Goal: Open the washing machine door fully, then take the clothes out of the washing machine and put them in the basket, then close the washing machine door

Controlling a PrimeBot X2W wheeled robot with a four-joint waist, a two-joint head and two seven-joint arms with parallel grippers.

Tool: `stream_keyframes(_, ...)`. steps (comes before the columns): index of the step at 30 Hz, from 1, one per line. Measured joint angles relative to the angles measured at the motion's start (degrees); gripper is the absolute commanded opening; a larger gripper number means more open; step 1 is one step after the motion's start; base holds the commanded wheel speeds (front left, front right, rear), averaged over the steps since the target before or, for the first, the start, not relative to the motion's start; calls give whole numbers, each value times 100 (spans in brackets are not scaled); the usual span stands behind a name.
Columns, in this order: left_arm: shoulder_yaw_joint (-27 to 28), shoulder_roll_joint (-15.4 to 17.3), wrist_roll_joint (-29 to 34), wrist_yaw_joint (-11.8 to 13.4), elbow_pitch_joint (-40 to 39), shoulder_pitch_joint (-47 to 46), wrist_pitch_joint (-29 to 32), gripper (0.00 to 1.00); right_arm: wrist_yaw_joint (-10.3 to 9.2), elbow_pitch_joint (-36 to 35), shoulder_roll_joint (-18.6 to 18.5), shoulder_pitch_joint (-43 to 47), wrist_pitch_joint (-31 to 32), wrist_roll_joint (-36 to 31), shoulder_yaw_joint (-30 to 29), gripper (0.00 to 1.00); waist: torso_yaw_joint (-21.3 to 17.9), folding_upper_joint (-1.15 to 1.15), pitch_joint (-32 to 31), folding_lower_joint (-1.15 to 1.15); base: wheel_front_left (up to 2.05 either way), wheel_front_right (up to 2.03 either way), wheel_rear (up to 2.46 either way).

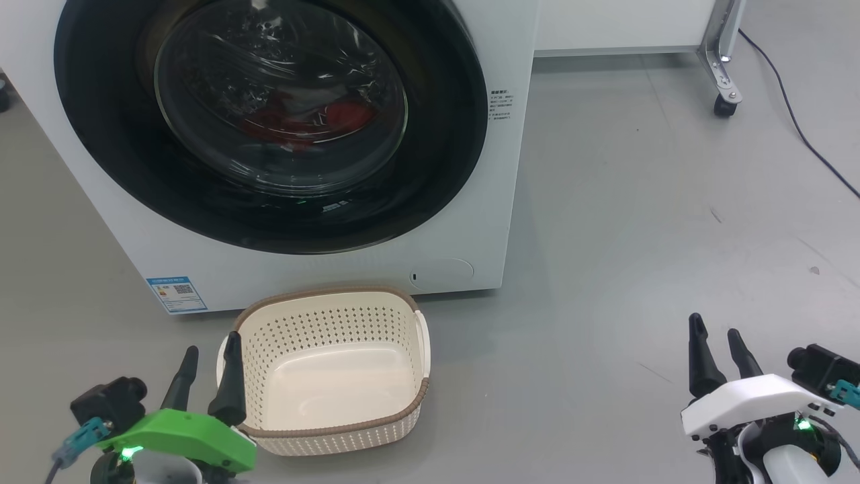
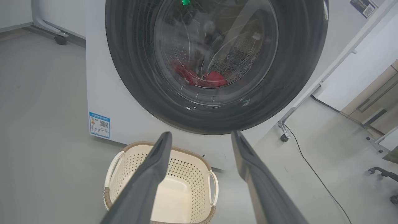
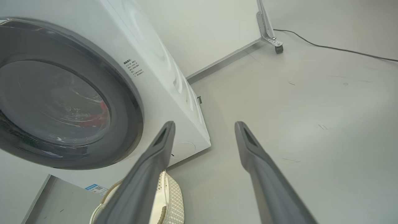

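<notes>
Head view: we see the washing machine door shut flush against the white washing machine, with the red clothes lying low in the drum behind its glass bowl. The basket stands on the grey floor just before the machine, below the door and near a blue label. Our green-cased left gripper hangs at the basket's left corner, fingers spread with nothing between them. Our white-cased right gripper is well apart at the right, likewise spread and holding nothing. Left wrist view: we gain the perforated steel drum behind the glass and both basket handles. Right wrist view: we meet the door obliquely, with the machine's side panel, a printed notice beside the door, and a cable running past a castored frame leg.
</notes>
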Motion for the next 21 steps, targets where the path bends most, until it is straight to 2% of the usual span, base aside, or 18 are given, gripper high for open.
stream_keyframes(5,-155,5,442,45,-16,0,-93,100,-94,-24,0,0,-104,-437,152,100,-3,0,-3,0,0,0,0)
stream_keyframes(21,-483,-7,1657,250,-3,4,-398,100,-215,-49,9,4,-399,-1668,553,100,-5,0,-19,0,0,0,0)
